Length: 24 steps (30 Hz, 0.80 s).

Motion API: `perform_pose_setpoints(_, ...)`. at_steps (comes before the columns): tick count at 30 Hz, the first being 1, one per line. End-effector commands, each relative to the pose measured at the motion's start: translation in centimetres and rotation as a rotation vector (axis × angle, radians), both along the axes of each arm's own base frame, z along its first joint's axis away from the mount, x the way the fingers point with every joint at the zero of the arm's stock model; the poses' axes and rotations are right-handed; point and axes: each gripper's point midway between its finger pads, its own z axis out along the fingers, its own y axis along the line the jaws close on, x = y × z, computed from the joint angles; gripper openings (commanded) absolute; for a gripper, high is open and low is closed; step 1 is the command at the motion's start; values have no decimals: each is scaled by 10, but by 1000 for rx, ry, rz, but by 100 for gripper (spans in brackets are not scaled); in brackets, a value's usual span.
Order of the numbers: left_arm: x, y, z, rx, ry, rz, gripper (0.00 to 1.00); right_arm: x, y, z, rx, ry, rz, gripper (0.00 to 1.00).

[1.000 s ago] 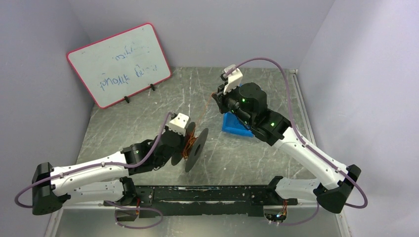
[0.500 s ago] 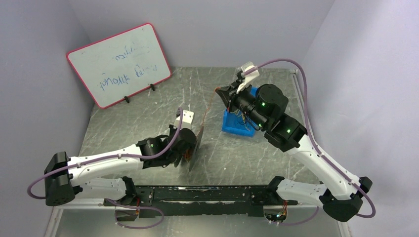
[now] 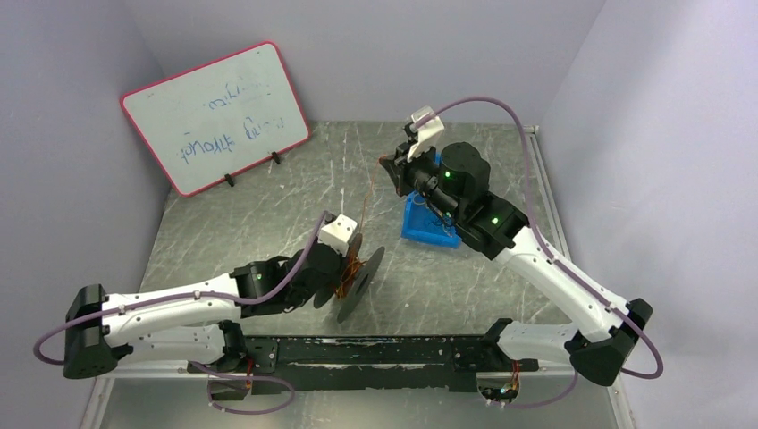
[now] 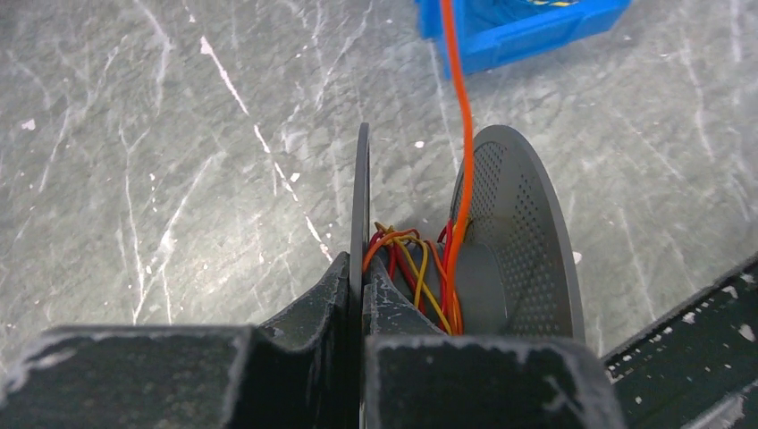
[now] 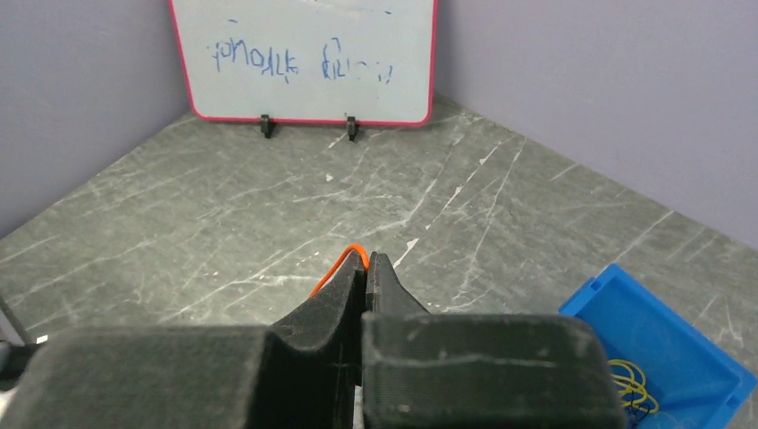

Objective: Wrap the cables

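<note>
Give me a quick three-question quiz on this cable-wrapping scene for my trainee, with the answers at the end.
1. True or false: the right pincer is shut on an orange cable.
2. The bin holding loose yellow cables is: A red, B blue, C green.
3. Which pincer grips one disc of the spool?
Key: 1 true; 2 B; 3 the left pincer.

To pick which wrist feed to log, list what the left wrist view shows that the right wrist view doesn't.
Left wrist only: the spool, the cables wound on its hub, and the left gripper clamped on one disc. Right wrist only: the whiteboard and the right gripper pinching the orange cable. Both: that orange cable, the blue bin and the table.
</note>
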Motion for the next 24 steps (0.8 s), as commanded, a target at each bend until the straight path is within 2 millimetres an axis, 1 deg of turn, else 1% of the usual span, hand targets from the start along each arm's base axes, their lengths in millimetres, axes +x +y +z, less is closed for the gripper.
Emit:
perform_pose_setpoints(1, -9, -14, 38, -124, -52, -71, 7, 14, -1, -3, 42, -7, -12, 0)
perform_pose_setpoints(4, -14, -12, 50, -152, -56, -84, 7, 20, -6, -18, 66, 22, -21, 0)
perform_pose_setpoints(5, -17, -12, 56, -168, -58, -94, 7, 22, -9, -27, 67, 38, -25, 0)
perform_pose_setpoints(9, -30, -14, 83, -238, -72, -159, 7, 30, -19, -51, 81, 92, -37, 0)
perform_pose_setpoints(14, -38, -6, 111, -300, -97, -194, 7, 36, -38, -75, 116, 141, -75, 0)
perform_pose_setpoints(16, -41, -2, 123, -328, -109, -203, 7, 37, -46, -89, 130, 175, -95, 0)
perform_pose_setpoints(21, -43, 8, 140, -357, -130, -208, 7, 40, -62, -111, 166, 217, -137, 0)
perform_pose_setpoints(23, -44, 11, 145, -365, -137, -206, 7, 38, -64, -119, 178, 233, -139, 0)
perform_pose_setpoints(24, -44, 12, 148, -371, -140, -204, 7, 42, -72, -122, 188, 239, -162, 0)
